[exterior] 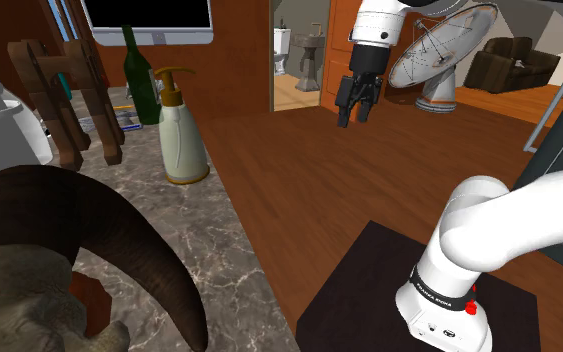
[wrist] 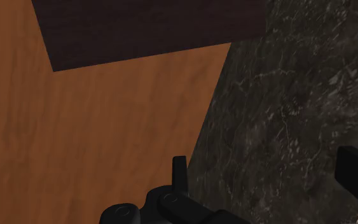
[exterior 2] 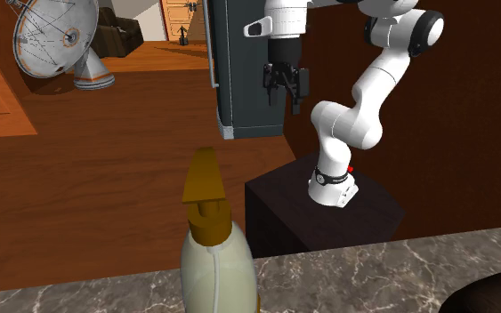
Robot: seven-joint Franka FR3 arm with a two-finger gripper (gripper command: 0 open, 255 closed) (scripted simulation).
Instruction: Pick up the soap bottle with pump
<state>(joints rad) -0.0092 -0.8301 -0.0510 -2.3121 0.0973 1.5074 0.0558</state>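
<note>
Marble worktop is carrying the soap bottle, which is standing near the worktop's edge, just beside a green bottle and near a wooden rack. The soap bottle is sitting upright, so its long axis is running straight up from the worktop: a pale, rounded body below, narrowing to a tan pump at the top. The pump's spout is jutting out sideways from the stem, though I cannot tell for sure which way it is facing.

The hand is hanging above the wooden floor, well apart from the soap bottle and off toward the shoulder view's right, with its fingers pointing down. In the wrist view the two fingers are standing apart with nothing between them — the hand is open and empty.

Judging by this, the task is sitting at its first step, the approach, with no grasp under way. The next move is calling for the hand to travel toward the shoulder view's left, over the worktop's edge, and line up with the soap bottle. Since it is standing upright, a grip from the side around the body is looking sensible — with care not to nudge the green bottle close by.
</note>
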